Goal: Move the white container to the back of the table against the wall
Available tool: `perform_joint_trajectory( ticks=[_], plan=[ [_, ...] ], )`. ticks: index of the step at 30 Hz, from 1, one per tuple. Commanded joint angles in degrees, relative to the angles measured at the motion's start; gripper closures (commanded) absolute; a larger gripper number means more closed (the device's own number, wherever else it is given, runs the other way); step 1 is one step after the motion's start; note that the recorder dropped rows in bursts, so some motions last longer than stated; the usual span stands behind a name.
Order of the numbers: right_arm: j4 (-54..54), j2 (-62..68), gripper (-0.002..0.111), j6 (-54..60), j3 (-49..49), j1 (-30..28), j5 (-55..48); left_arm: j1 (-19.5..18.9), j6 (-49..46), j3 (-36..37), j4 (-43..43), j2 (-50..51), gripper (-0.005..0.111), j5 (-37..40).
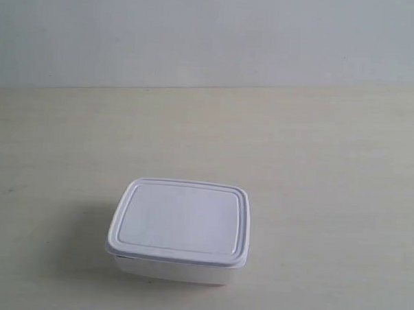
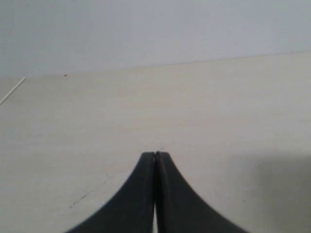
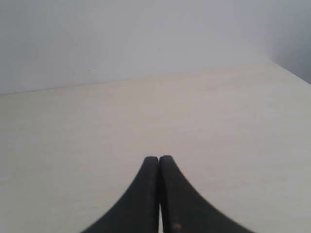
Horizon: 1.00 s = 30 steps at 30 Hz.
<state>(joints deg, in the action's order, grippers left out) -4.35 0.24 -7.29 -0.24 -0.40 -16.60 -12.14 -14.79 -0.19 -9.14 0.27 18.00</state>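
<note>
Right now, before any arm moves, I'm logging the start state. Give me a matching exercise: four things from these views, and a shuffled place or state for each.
Things
1. small white rectangular plastic container
2. black left gripper
3. plain grey-white wall
4. pale beige wood-grain table

Places or states
A. rises behind the far edge
B. shut, holding nothing
C. lid on, well short of the back
D. bears the container

Pairs: 1-C, 2-B, 3-A, 4-D

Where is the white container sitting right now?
In the exterior view, the white container sits lid-on on the table, low and slightly left of centre, well short of the wall. Neither wrist view shows it.
</note>
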Motion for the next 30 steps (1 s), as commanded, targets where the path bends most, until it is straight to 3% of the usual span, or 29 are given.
perform_joint_trajectory(
  ticks=[1,30],
  plan=[
    [-0.03,-0.24,0.108,0.02,0.24,-0.28,0.41,0.27,0.16,0.19,0.15,-0.27,0.107,-0.40],
    [-0.53,-0.24,0.108,0.10,0.24,-0.28,0.41,0.24,-1.05,0.19,0.41,-0.27,0.107,-0.73]
  ],
)
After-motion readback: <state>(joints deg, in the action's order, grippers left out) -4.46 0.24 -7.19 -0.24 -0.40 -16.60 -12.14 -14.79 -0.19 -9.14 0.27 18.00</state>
